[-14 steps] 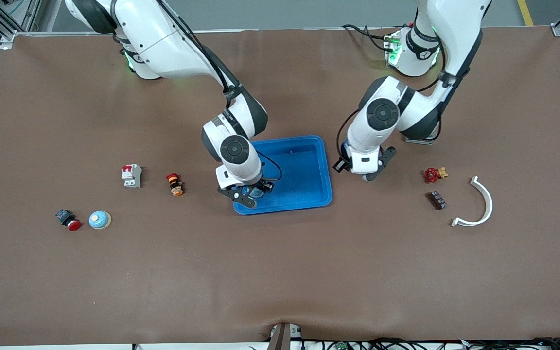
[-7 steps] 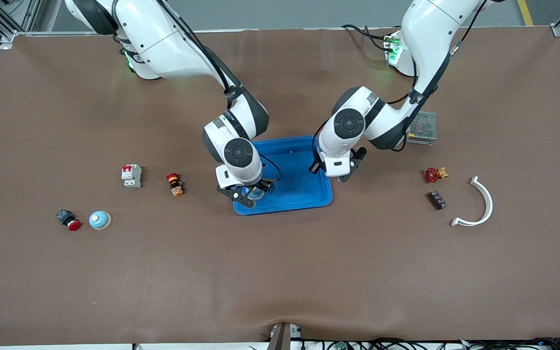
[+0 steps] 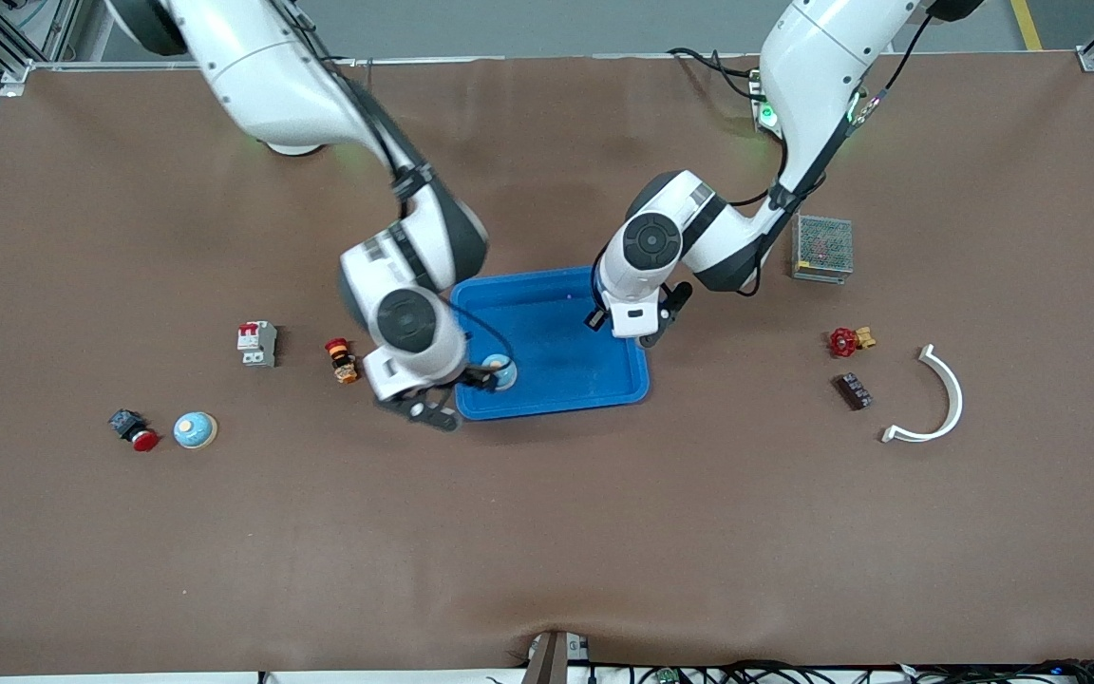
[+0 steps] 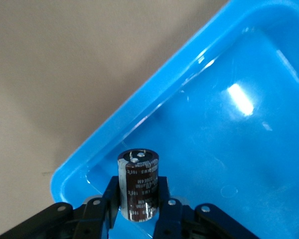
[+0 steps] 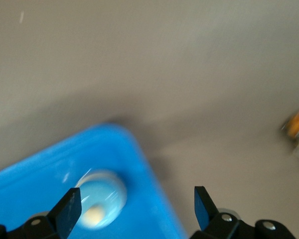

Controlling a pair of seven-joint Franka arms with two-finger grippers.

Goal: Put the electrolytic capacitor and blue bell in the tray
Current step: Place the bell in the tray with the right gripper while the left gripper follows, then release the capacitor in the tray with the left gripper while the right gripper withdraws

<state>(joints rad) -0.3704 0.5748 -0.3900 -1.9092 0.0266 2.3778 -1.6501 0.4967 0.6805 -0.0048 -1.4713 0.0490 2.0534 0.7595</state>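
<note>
Sitting in the tray point(image 3: 594, 375), your blue bell point(image 3: 499, 371) rests near the corner closest to the camera, toward the right arm's end. Your right gripper point(image 5: 137, 209) hangs over that corner's rim, jaws spread wide and holding nothing. Your left gripper point(image 4: 138, 211) is over the tray's other end, pinching the capacitor point(image 4: 138, 184) upright. A second blue bell point(image 3: 195, 429) sits well off toward the right arm's end.

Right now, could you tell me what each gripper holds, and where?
Left gripper clamps the capacitor by its lower sides, over the tray. Right gripper holds nothing.
</note>
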